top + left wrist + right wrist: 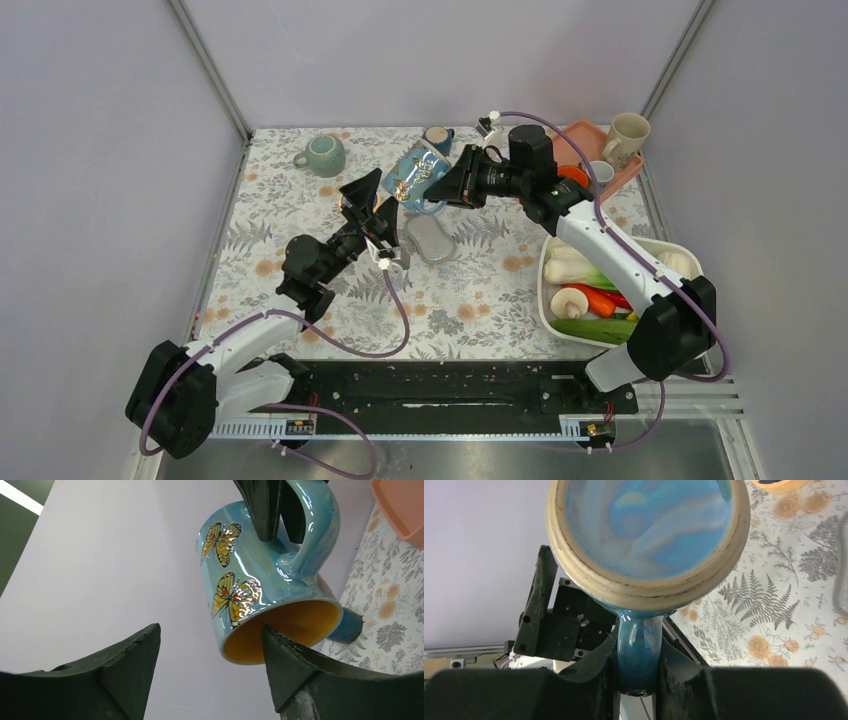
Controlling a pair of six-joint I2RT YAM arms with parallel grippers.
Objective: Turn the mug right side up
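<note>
The blue mug with yellow butterflies [418, 172] hangs in the air above the table's far middle, tilted. My right gripper [447, 188] is shut on its handle [639, 645]. The right wrist view shows the mug's blue-glazed base with its unglazed rim [646, 525] facing the camera. In the left wrist view the mug [250, 565] shows its orange inside, with the mouth turned down toward my left gripper [210, 640]. That gripper is open and empty, just below and left of the mug [375, 215]. One left fingertip [280, 645] overlaps the mouth's rim in that view.
A green mug [322, 155] and a small blue cup [437, 137] stand at the back. A pink tray [592, 135] with a beige mug [626, 138] is back right. A white dish [548, 318] of vegetables sits at right. A clear object [432, 238] lies under the mug.
</note>
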